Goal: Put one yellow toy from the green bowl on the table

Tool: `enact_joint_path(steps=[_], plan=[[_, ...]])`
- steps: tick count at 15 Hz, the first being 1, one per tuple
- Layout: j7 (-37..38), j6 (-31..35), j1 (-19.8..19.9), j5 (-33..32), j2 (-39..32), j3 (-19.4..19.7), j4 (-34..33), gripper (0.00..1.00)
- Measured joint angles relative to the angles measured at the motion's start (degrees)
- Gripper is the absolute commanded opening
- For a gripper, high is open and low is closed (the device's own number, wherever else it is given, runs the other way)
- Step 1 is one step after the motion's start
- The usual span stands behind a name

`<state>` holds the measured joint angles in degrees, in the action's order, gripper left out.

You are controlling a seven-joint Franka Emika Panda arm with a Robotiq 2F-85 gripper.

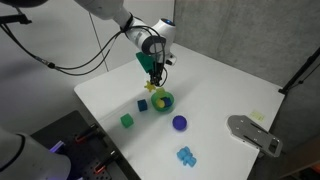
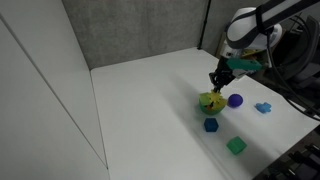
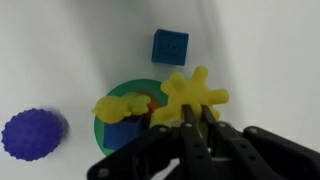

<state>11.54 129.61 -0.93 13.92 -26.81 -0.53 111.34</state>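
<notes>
In an exterior view the hand point(image 1: 153, 74) hangs just above the green bowl point(image 1: 163, 101) near the frame's middle, with a yellow toy point(image 1: 152, 86) at its tips. In an exterior view the hand point(image 2: 220, 78) sits right of centre over the bowl, with bare worktop point(image 2: 150, 90) to the left. The wrist view shows the hand closed on the star-shaped toy at centre, above the bowl at lower left where another yellow piece point(image 3: 118, 105) lies. I judge the pick and lift done; moving aside, lowering and release remain.

The arm point(image 1: 110, 12) angles downward, jaws clamped on the yellow toy point(image 3: 192, 95).
</notes>
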Motion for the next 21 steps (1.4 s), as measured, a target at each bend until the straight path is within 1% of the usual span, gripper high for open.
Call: enact_joint_path(steps=[2, 6, 8, 12, 17, 18, 19, 20, 21], plan=[[0.0, 0.7, -1.1, -1.0, 0.7, 0.0, 2.8, 0.05], [0.0, 6.6, -2.8, -4.5, 0.6, 0.0, 8.3, 0.05], [0.0, 9.1, -3.4, -5.1, 0.1, 0.0, 10.1, 0.05], [-0.2, 12.0, -3.7, -5.1, -1.0, -0.5, 11.5, 0.05], [-1.3, 13.1, -3.4, -4.8, -2.3, -1.3, 11.7, 0.05], [-1.8, 13.1, -3.2, -4.4, -2.5, -1.5, 11.7, 0.09], [-2.4, 13.2, -3.0, -4.1, -2.8, -1.8, 11.7, 0.36], [-3.0, 13.2, -2.6, -3.8, -3.0, -2.1, 11.7, 0.37], [-3.5, 13.2, -2.3, -3.5, -3.2, -2.4, 11.7, 0.44]])
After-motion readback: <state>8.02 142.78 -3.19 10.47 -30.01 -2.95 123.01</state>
